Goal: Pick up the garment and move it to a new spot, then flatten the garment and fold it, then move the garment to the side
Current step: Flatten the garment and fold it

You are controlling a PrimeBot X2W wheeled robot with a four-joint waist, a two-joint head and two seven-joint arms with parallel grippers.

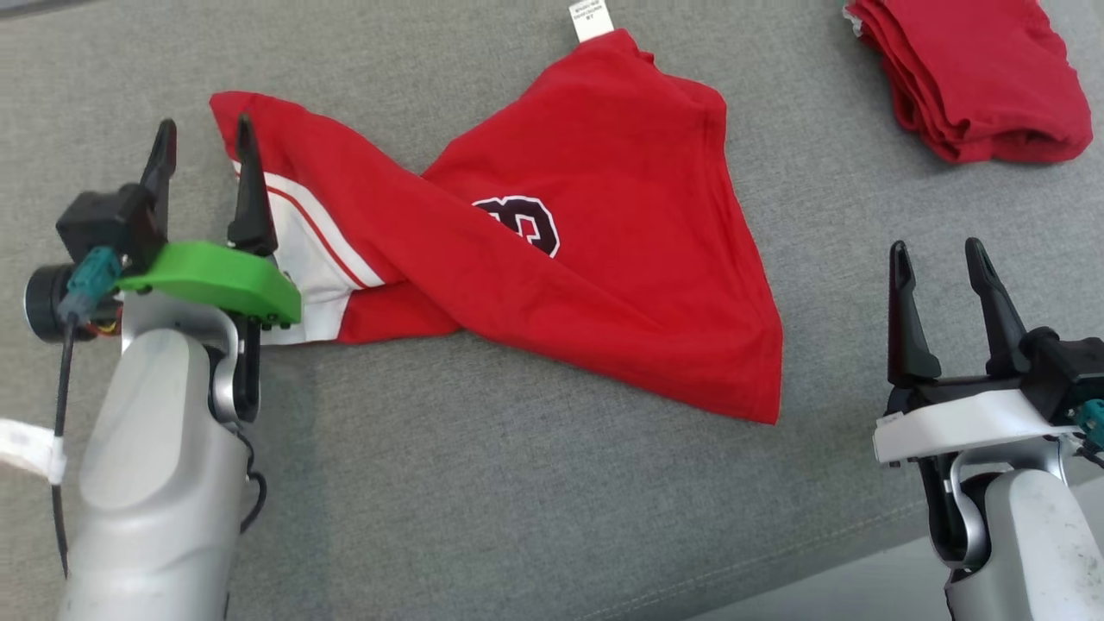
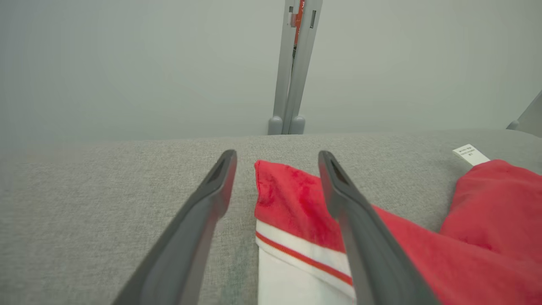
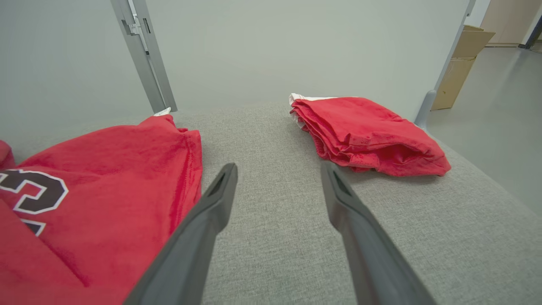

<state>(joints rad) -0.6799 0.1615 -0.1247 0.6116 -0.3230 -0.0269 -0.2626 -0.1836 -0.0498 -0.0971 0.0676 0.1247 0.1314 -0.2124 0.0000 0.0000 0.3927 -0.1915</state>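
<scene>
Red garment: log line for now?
red cloth garment: twisted on grey fabric surface | left gripper: open over striped end | right gripper: open, apart

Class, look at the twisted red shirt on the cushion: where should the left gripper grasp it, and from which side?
Likely the striped sleeve end, from the robot's left: it lies flat at the red shirt's edge, partly between the left gripper's open fingers, and pulling outward should undo the twist.

**Both my claws stand spread**

My left gripper (image 1: 205,128) is at the upper left, its fingers parted and pointing up, above my pale left forearm (image 1: 147,483). My right gripper (image 1: 937,250) is at the lower right, equally wide and empty.
</scene>
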